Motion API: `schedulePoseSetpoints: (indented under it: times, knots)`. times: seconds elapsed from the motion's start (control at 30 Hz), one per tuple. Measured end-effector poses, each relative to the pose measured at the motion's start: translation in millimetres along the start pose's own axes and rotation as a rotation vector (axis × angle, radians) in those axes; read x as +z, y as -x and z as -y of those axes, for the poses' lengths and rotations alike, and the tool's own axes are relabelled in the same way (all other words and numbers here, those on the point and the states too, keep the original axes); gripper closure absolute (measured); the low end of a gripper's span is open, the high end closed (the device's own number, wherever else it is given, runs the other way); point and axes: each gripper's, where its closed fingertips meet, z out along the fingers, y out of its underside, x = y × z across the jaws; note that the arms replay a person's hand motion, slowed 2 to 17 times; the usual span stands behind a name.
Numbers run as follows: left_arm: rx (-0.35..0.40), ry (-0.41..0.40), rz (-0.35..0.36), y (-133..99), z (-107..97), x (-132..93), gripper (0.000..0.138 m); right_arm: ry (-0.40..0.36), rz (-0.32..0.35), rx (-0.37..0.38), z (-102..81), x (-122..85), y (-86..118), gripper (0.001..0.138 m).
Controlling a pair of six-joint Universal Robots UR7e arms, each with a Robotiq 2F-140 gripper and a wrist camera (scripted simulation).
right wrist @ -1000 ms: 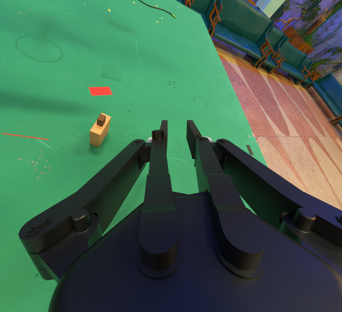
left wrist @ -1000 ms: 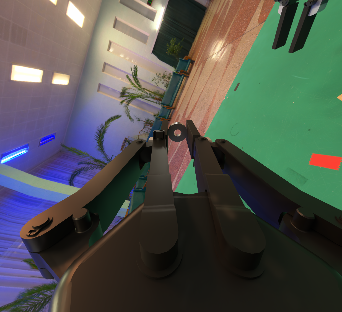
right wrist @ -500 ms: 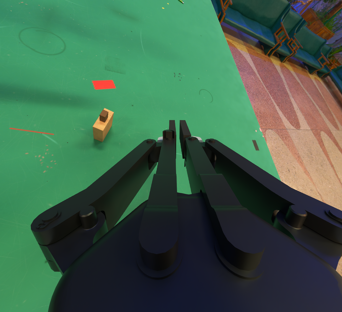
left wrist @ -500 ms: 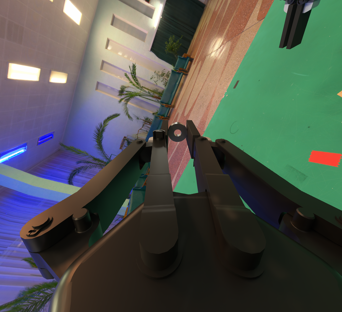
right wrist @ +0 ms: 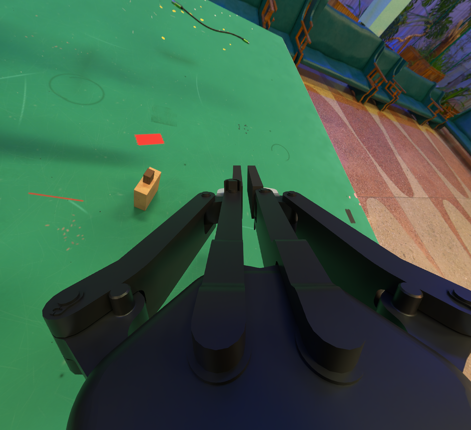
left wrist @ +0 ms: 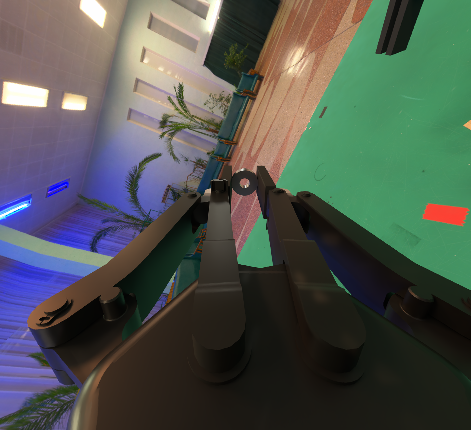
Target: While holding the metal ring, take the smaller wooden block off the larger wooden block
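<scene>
My left gripper (left wrist: pixel 244 181) is shut on a small metal ring (left wrist: pixel 244 183), held edge to edge between the fingertips above the green table's edge. A light larger wooden block (right wrist: pixel 145 192) stands on the table with a small dark wooden block (right wrist: pixel 148 176) on its top. My right gripper (right wrist: pixel 244 175) is shut and empty, hanging above the table to the right of the blocks and apart from them. It also shows in the left wrist view (left wrist: pixel 393 48), top right. A corner of the larger block (left wrist: pixel 468 125) peeks in at that view's right edge.
A red tape patch (right wrist: pixel 149 139) lies beyond the blocks and also shows in the left wrist view (left wrist: pixel 444 214). A black cable (right wrist: pixel 211 27) lies far back. A thin red line (right wrist: pixel 56 197) is to the left. The table edge (right wrist: pixel 331 137) drops to tiled floor on the right.
My right gripper has closed from open to shut with nothing in it, and its view has shifted a little over the table. My left gripper still holds the ring and has shifted slightly.
</scene>
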Motion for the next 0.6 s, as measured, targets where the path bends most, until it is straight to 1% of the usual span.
schedulePoseSetpoints:
  times: [0.43, 0.6]
  knots:
    - [-0.003, 0.004, -0.018, -3, -1, 3, 0.113, -0.104, 0.027, 0.035, 17.1, -14, 0, 0.131]
    - [-0.005, 0.005, -0.025, -5, -2, 4, 0.113, -0.132, 0.03, 0.037, 22.5, -19, -2, 0.131]
